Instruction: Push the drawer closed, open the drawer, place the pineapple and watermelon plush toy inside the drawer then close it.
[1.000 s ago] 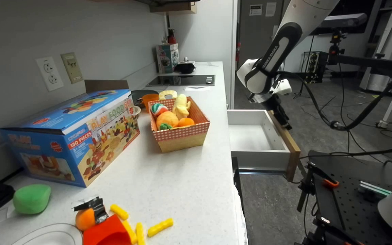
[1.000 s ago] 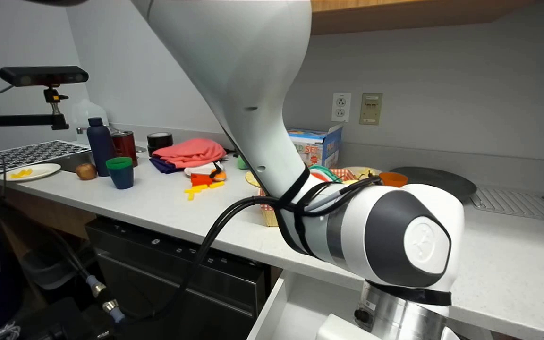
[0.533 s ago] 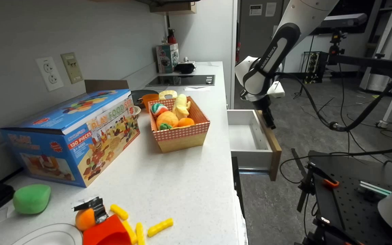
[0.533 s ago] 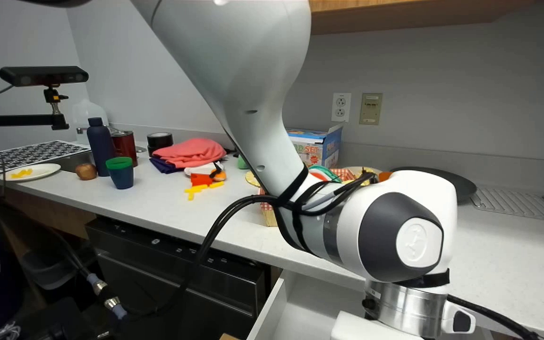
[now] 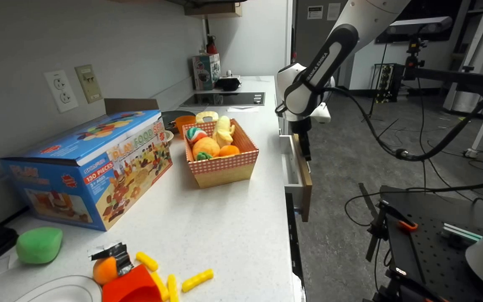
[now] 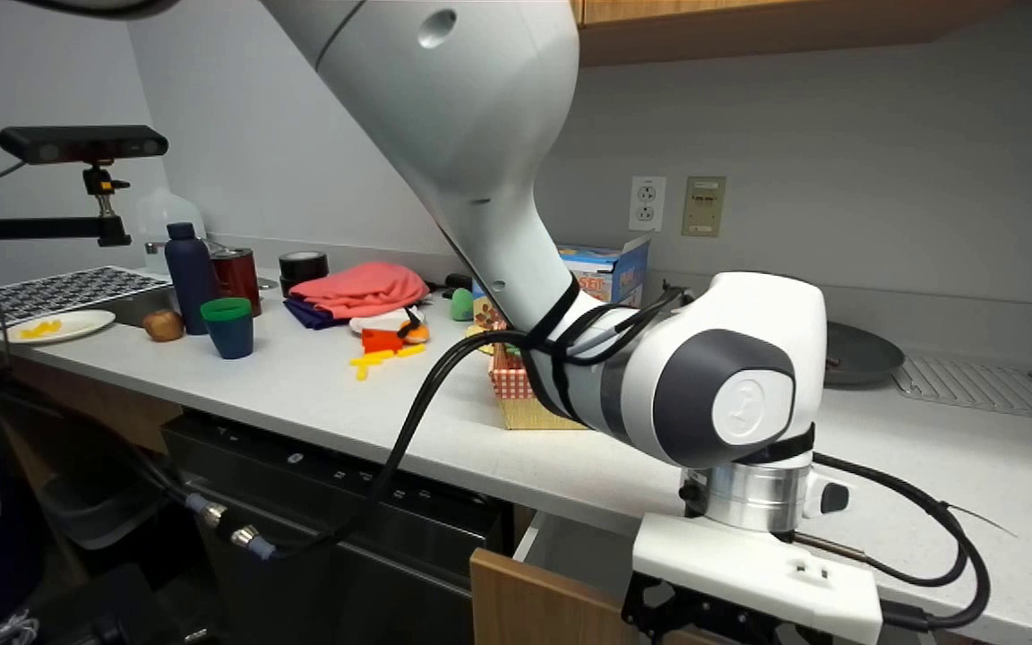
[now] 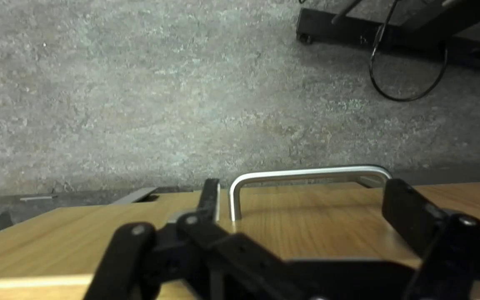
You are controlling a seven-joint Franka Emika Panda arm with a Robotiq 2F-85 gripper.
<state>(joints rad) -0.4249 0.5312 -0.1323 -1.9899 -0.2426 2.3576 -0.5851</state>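
The drawer (image 5: 306, 197) stands only partly out from under the counter, its tan wooden front (image 6: 543, 596) also showing in an exterior view. Nothing shows in the visible strip of its white inside (image 5: 290, 167). My gripper (image 5: 307, 157) points down at the outer face of the front; whether it touches is unclear. In the wrist view the gripper (image 7: 304, 183) is open, its fingers spread to either side of the silver handle (image 7: 311, 171). A red, white and green watermelon plush toy (image 5: 195, 134) lies in the basket. Which toy is the pineapple I cannot tell.
The checked basket (image 5: 224, 167) with several plush toys sits on the counter (image 5: 224, 226), beside a blue play food box (image 5: 128, 167). A black dishwasher (image 6: 346, 537) adjoins the drawer. The robot's black stand (image 5: 434, 226) is opposite.
The drawer has slid well in toward the counter, from wide out to a narrow opening. My arm and gripper have moved the same way along with its front.
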